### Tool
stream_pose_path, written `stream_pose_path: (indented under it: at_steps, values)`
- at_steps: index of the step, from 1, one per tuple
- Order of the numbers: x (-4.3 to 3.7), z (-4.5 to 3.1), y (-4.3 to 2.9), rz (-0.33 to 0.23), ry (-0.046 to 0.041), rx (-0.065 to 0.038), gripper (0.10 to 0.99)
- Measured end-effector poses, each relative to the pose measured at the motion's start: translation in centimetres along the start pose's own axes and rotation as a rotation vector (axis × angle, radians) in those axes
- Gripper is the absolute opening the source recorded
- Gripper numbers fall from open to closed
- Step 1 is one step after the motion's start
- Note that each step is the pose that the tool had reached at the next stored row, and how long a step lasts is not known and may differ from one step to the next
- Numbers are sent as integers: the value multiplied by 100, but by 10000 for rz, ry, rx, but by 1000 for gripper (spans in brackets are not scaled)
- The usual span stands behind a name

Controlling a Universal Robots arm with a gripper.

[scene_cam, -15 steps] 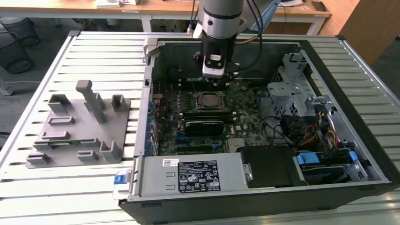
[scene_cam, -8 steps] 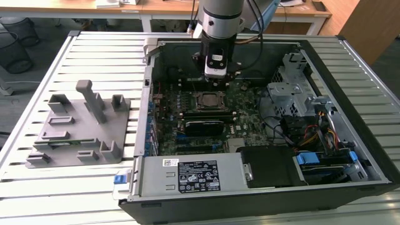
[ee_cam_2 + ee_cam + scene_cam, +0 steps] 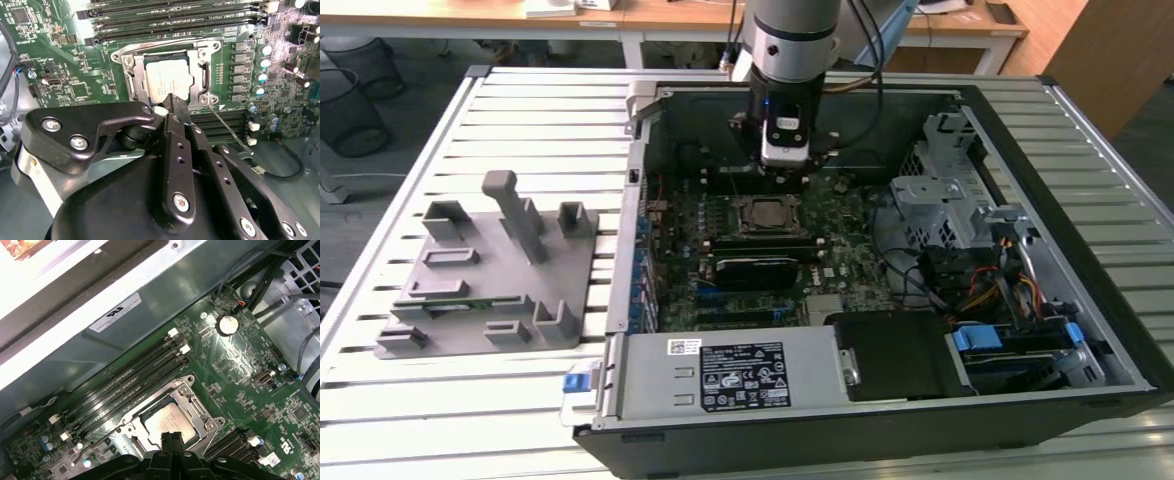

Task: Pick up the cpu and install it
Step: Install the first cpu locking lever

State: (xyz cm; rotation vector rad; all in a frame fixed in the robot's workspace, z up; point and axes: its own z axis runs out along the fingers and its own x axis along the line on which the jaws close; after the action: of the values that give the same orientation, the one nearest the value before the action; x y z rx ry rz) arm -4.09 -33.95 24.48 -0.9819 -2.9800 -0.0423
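The cpu (image 3: 166,79) lies in the socket (image 3: 131,86) on the motherboard (image 3: 847,250), and the tool (image 3: 170,102) hangs just above its edge with fingers closed together, holding nothing. If the chip sits tilted in the frame, any push from the fingertips could bend the socket pins.

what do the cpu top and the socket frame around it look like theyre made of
The cpu top looks like brushed or matte silvery metal: pale grey, with a soft, even sheen in both wrist views. The socket frame around it looks like bare stamped steel, brighter and shinier, with glints along its edges and round screw heads at the corners. The end effector close above looks like black-finished metal, though plastic can't be ruled out.
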Motion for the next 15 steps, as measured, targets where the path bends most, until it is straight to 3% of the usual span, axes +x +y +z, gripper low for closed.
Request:
stream_pose_path:
  at_steps: [15]
  values:
    - [0,0,0,-1045,25,12,106]
